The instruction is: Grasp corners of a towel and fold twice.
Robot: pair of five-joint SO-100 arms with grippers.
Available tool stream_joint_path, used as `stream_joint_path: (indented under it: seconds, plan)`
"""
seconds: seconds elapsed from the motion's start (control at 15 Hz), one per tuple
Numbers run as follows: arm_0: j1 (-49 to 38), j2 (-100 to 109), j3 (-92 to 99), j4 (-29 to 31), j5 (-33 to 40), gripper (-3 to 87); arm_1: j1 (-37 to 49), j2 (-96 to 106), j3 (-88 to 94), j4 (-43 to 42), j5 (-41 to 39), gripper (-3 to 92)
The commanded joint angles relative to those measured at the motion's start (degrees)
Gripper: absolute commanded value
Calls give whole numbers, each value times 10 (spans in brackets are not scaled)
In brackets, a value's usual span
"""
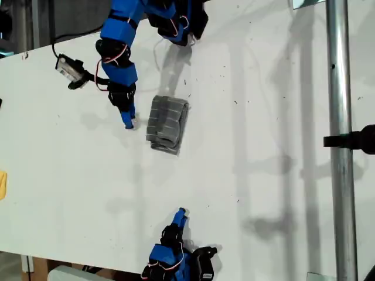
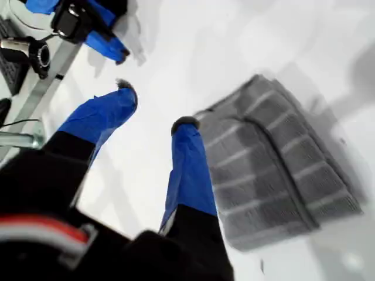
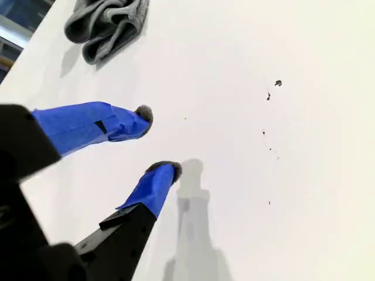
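Observation:
The towel (image 1: 167, 124) lies on the white table (image 1: 263, 175) as a small folded bundle, grey with pale stripes. Its corners are lost among the layers, which show at the bundle's edge in the first wrist view. My first gripper (image 1: 129, 121) points down at the table just to the exterior view's left of the towel. It stands open (image 2: 153, 108) and empty, with its fingers well above the table. My second gripper (image 1: 181, 213) is low in the exterior view, well away from the towel (image 3: 105, 23), open (image 3: 157, 141) over bare table.
A vertical metal pole (image 1: 338, 146) with a black clamp (image 1: 354, 140) crosses the exterior view's right. A yellow object (image 1: 2, 184) sits at that view's left edge. The table's near edge runs just under the second arm's base (image 1: 176, 263).

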Motion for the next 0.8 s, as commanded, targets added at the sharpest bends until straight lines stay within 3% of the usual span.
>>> stream_joint_path:
  seconds: [0.0,0.13,0.27,0.33,0.6,0.73]
  plan:
    - [-5,4,7,2,13,140,-16,221,161,48,34,123]
    - [-6,4,7,2,19,140,-72,381,298,96,86,64]
    - [-6,4,7,2,256,139,-142,453,372,116,139,-3]
    - [-4,4,9,-3,291,137,-168,461,396,122,161,-3]
    - [24,4,9,-3,286,120,-223,618,514,249,296,64]
    - [21,4,9,-2,286,120,-218,618,511,262,261,63]
